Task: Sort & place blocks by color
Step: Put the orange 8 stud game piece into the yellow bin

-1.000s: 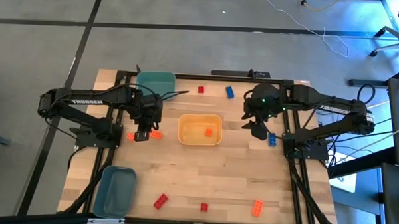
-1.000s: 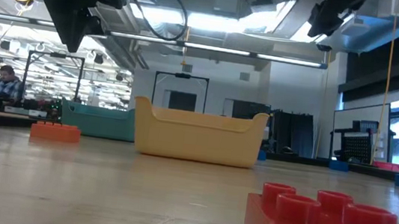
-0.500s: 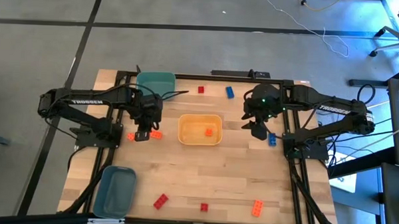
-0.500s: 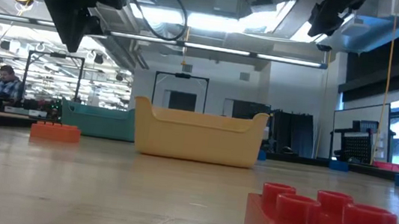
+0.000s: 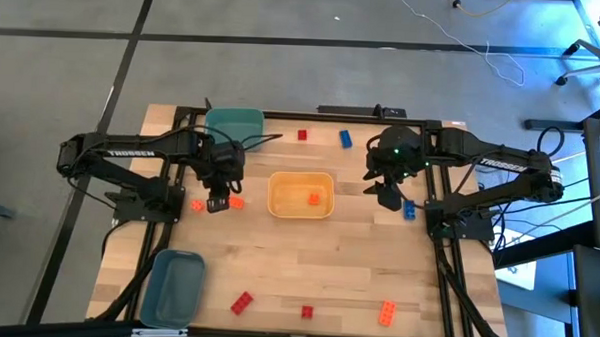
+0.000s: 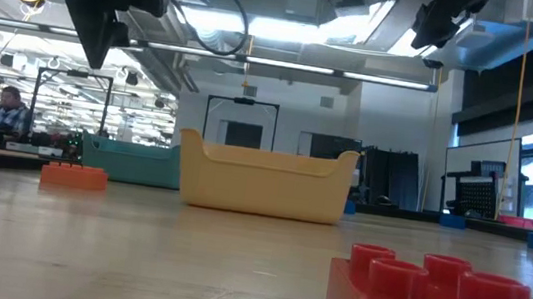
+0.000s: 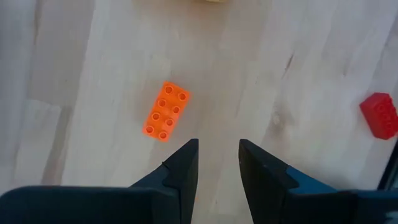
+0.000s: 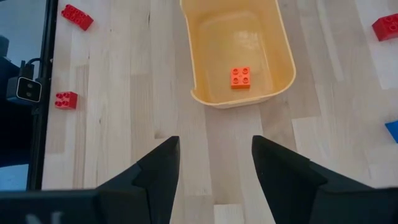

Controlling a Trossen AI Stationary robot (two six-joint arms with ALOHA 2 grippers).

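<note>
Block, orange [image 7: 166, 111] | just beside, untouched | left end effector [image 7: 217, 160] | narrowly parted, empty

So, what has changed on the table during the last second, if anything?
The left gripper, open and empty, turned slightly in place beside the orange block. Nothing was grasped or released. The right gripper, the yellow bin and everything else stayed put.

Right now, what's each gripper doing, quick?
Left gripper: open, empty, above the oblong orange block.
Right gripper: open, empty, near the yellow-orange bin.
</note>
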